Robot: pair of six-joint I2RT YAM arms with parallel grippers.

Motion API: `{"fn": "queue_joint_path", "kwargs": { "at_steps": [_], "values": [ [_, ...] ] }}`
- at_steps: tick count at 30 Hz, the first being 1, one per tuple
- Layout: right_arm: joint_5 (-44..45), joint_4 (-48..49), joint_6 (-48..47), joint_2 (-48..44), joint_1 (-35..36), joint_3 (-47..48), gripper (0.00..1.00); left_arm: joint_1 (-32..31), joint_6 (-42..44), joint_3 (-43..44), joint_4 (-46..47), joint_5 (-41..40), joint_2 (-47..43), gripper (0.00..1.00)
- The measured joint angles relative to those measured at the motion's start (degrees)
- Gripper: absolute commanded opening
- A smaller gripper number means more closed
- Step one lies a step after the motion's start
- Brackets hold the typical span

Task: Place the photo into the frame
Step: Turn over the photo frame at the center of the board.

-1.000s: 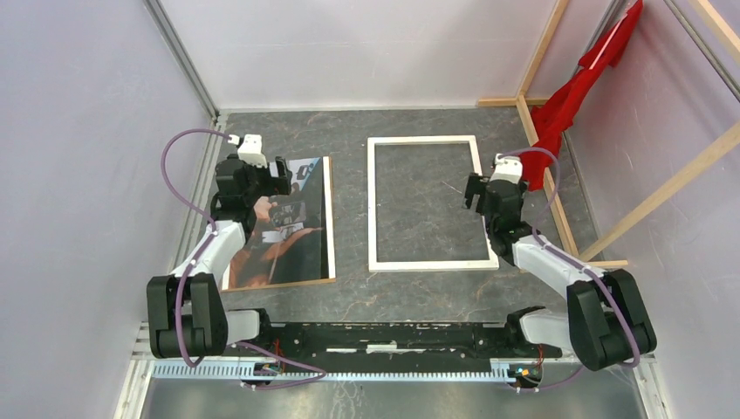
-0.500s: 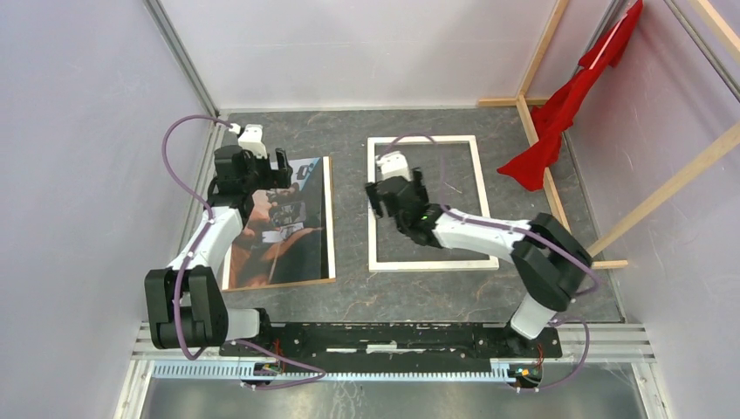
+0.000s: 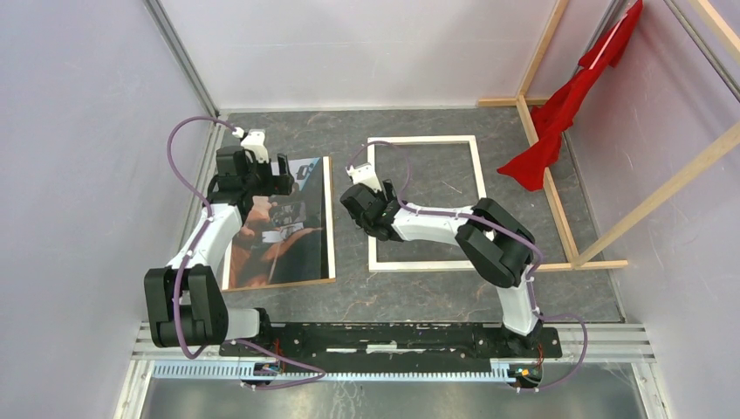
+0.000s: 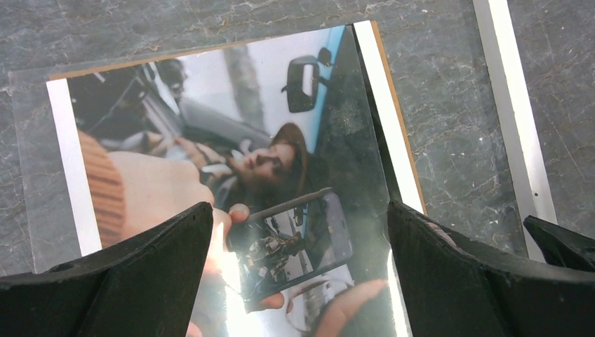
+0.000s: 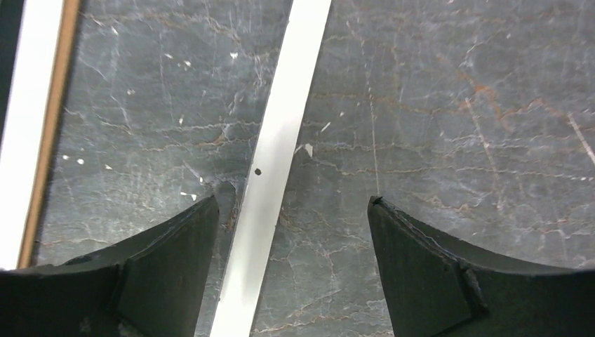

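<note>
Step in hand, as judged: approach, nothing grasped yet. Left gripper (image 4: 298,210) hangs above the photo (image 4: 231,140), jaws spread wide and empty. The photo is a thin glossy print, glare on its surface, a white margin along two sides. It lies flat and face up on a stiff brown backing board (image 5: 50,119), left of the frame and not in it. A strip of dark, marbled table (image 3: 349,288) separates board and frame (image 3: 423,140). Right gripper (image 5: 291,200) is also spread and empty, its jaws straddling the frame's left rail; contact cannot be told. The frame is a thin white rectangle, flat, with bare table showing through its opening. The next move likely calls for closing the right gripper on the frame's left rail and shifting the frame, while the photo is left where it lies.
</note>
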Motion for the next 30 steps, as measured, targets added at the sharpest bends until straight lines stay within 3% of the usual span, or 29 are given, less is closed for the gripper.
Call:
{"fn": "queue_joint_path", "kwargs": {
  "at_steps": [7, 13, 17, 24, 30],
  "values": [
    [-2.3, -0.9, 3.1, 3.1, -0.1, 0.1, 0.71, 0.0, 0.0, 0.1, -2.3, 0.6, 0.0, 1.00],
    [-5.3, -0.3, 6.0, 3.4, -0.1, 0.3, 0.32, 0.0, 0.0, 0.5, -4.2, 1.5, 0.0, 1.00],
    [-5.9, -0.3, 8.9, 3.4, -0.1, 0.3, 0.16, 0.0, 0.0, 1.1, -4.6, 2.6, 0.0, 1.00],
    [-8.3, -1.9, 10.3, 2.1, -0.2, 0.3, 0.07, 0.0, 0.1, 1.2, -6.0, 4.9, 0.0, 1.00],
    [-12.3, -4.2, 15.8, -4.4, -0.5, 1.4, 0.00, 0.0, 0.5, 1.3, -7.8, 6.9, -0.1, 1.00]
  ]
}}
